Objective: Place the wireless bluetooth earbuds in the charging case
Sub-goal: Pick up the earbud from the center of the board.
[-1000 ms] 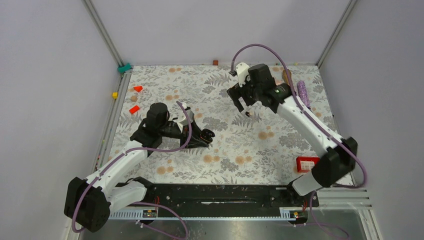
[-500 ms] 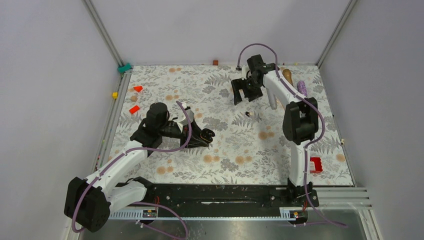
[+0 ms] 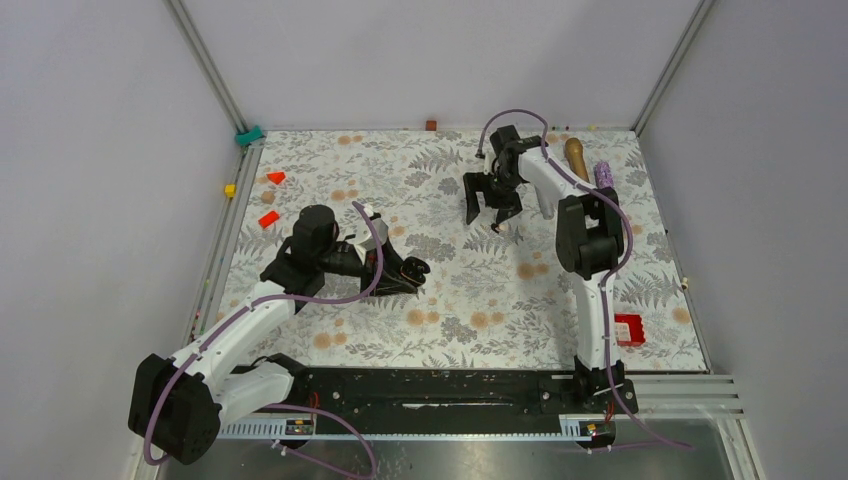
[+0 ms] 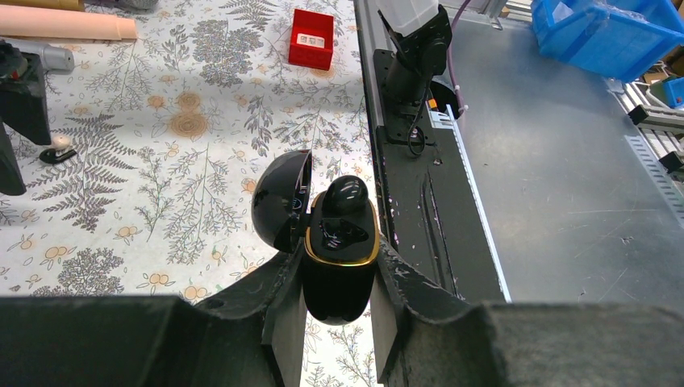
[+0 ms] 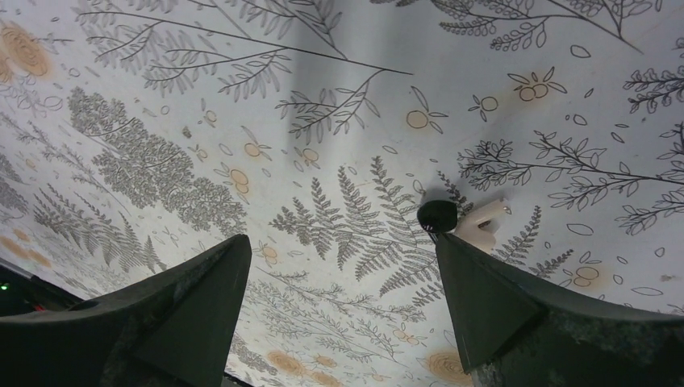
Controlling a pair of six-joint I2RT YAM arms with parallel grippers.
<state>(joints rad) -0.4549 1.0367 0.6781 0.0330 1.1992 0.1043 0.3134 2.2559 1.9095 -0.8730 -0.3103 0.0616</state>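
My left gripper (image 4: 339,270) is shut on the charging case (image 4: 340,242), which is glossy black with a gold rim. Its lid (image 4: 281,200) hangs open to the left, and the dark hollow faces up. In the top view the case (image 3: 413,270) sits at mid-table in the left gripper (image 3: 398,272). One earbud (image 5: 464,219), with a black tip and white stem, lies on the floral cloth just beyond my right finger (image 5: 484,298). My right gripper (image 5: 340,246) is open and holds nothing. It hovers low beside the earbud (image 3: 503,229), also visible in the left wrist view (image 4: 58,150).
A red box (image 3: 628,328) sits near the front right. A brown piece (image 3: 576,155) and a purple piece (image 3: 603,175) lie at the back right, with a long pale-pink cylinder (image 4: 64,24) near them. Red bits (image 3: 268,219) and a yellow cube (image 3: 230,190) lie at the left.
The right arm has folded in and its open gripper has come down toward the earbud. The left gripper and the case have not moved.
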